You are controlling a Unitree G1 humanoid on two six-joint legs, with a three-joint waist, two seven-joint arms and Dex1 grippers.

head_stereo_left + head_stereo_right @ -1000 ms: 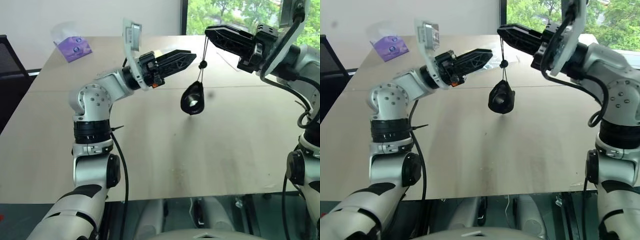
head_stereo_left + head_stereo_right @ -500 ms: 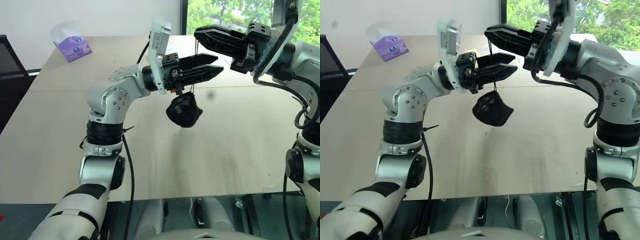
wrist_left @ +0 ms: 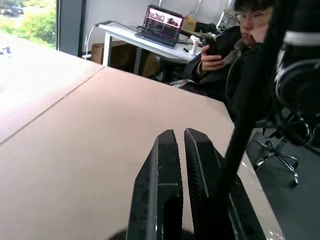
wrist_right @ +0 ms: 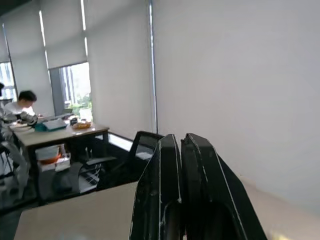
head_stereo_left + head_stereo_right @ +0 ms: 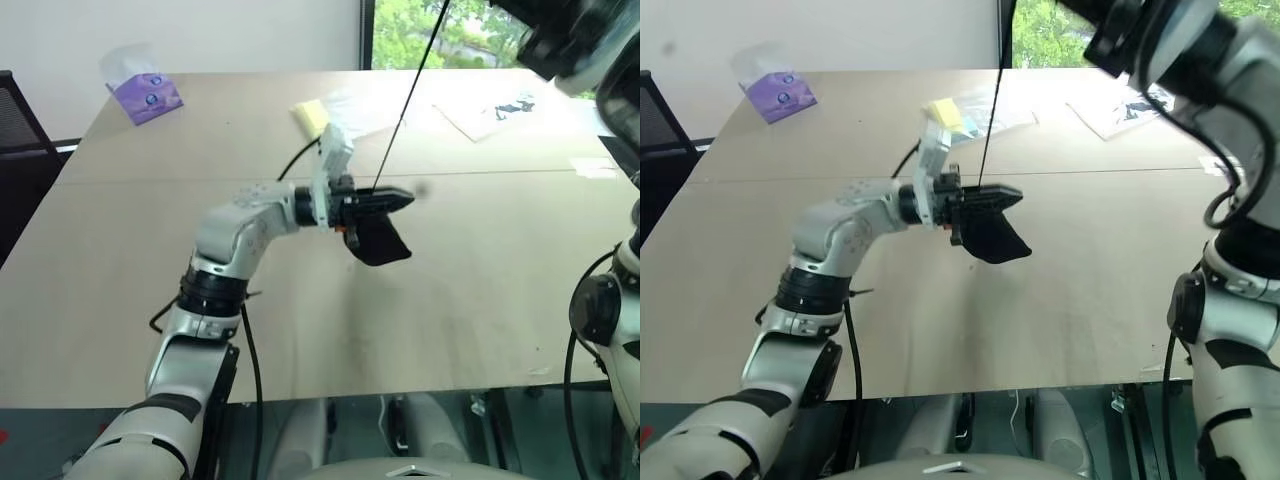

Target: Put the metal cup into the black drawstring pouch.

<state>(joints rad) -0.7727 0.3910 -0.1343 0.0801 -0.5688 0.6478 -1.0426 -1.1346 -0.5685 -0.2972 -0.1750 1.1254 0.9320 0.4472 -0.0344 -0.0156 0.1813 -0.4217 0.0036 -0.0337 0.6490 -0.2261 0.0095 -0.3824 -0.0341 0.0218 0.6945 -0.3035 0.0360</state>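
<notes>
The black drawstring pouch (image 5: 378, 240) hangs above the middle of the table, just under my left gripper (image 5: 403, 196). That gripper points level to the right and is shut on the pouch's mouth. From there the thin black cord (image 5: 408, 105) runs taut, up and to the right, past the top edge of the head views. My right hand (image 5: 560, 40) is raised at the upper right. In the right wrist view my right gripper (image 4: 178, 142) is shut, its fingers pressed together. The metal cup is hidden. In the left wrist view the left gripper (image 3: 179, 137) is shut beside the blurred cord (image 3: 250, 115).
On the far side of the table (image 5: 480, 300) lie a purple tissue pack (image 5: 147, 95), a yellow item (image 5: 312, 115), a clear plastic bag (image 5: 362, 103) and some papers (image 5: 495, 108). A black chair (image 5: 15, 110) stands at the left. A seated person (image 3: 235, 45) shows beyond the table.
My left gripper sank and shut on the pouch's mouth. My right hand rose past the top of the head views, drawing the cord taut and long.
</notes>
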